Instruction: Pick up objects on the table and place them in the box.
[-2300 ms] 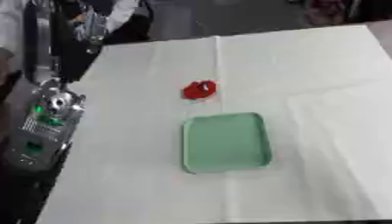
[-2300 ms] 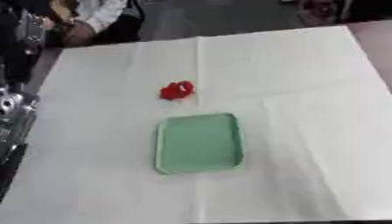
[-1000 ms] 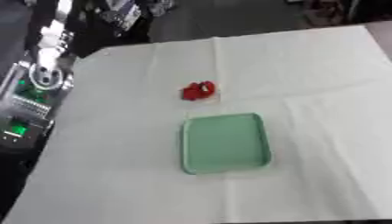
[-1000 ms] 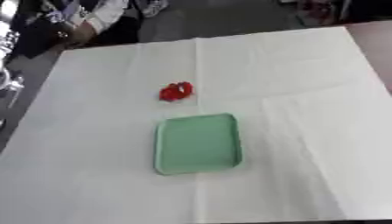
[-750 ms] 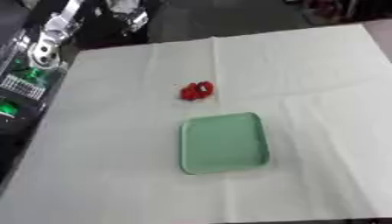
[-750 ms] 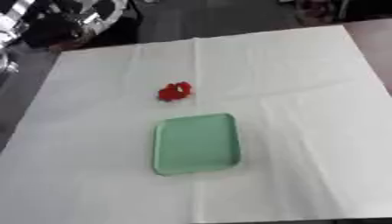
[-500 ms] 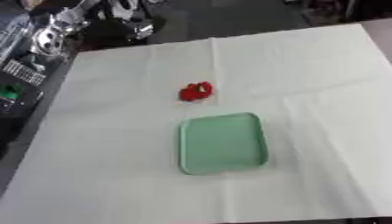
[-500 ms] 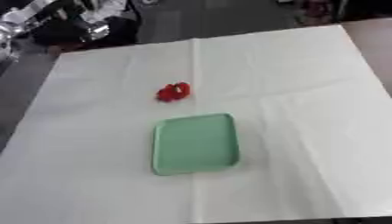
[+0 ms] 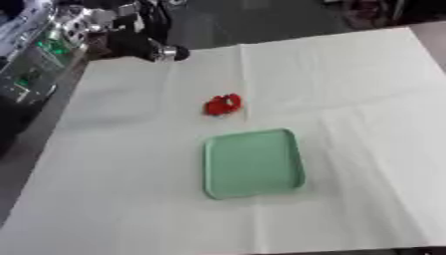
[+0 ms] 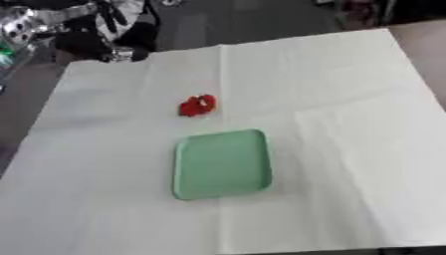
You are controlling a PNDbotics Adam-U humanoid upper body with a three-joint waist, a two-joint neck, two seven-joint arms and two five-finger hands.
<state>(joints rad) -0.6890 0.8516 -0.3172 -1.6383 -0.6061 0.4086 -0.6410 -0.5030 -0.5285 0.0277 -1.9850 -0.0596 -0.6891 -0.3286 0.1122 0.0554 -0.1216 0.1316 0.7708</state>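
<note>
The left hand [image 9: 131,40] is seen at the far left corner of the table, a dark, blurred shape over the cloth's edge; whether its fingers are apart or together cannot be told. A rounded dark tip juts out from it toward the middle of the far edge. Behind it the left arm [image 9: 39,47] runs back to the view's upper left, silver and black, with green lit spots on its casing. The right hand is not seen in either view.

Well apart from that hand, a small red object [image 9: 223,104] lies on the white cloth [image 10: 348,124], left of the middle crease and on the far side of the box. Its shape cannot be made out beyond a lumpy red form. It is touched by nothing.

Just beside it, on the near side, the green box [image 9: 253,162] is laid flat: a shallow rectangle with rounded corners and a low raised rim, its long side running left to right. Nothing is held in it; only its pale green floor is shown.

Bare cloth is spread wide to the right of the box, and along the near edge as well. The cloth's left edge slants off against a dark floor, and the far edge is met by dark ground.
</note>
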